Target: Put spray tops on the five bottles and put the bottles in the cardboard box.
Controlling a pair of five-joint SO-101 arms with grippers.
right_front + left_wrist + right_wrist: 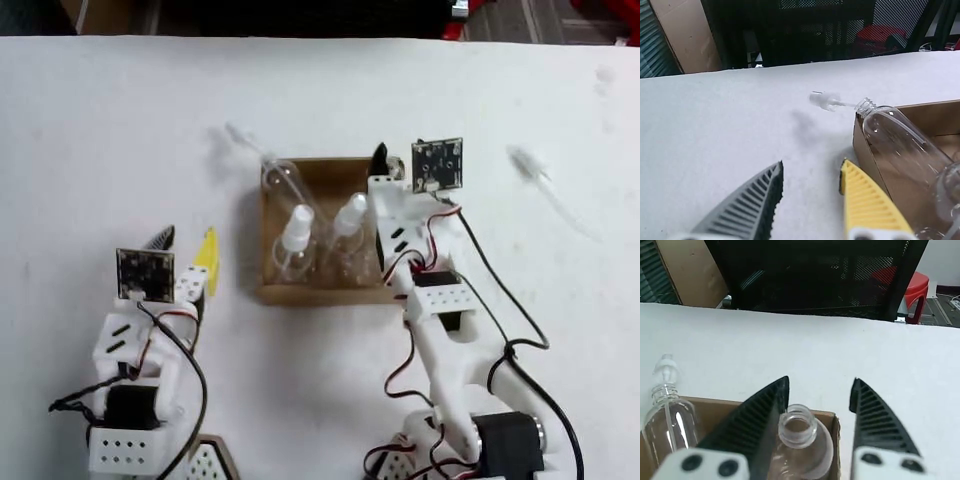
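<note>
The left tool (811, 167), jaws apart and empty, is just left of the box (310, 293). The right tool (820, 385), also apart, is over an open bottle (798, 430) in the box's far right corner. A leaning bottle (900, 140) pokes over the far left corner; a spray top (822, 100) sticks out of its neck, the tube partly in.

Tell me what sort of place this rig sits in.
Likely a lab or workshop room: a white table holds a cardboard box of clear bottles, and behind it are what looks like a black mesh chair and a red stool.
</note>
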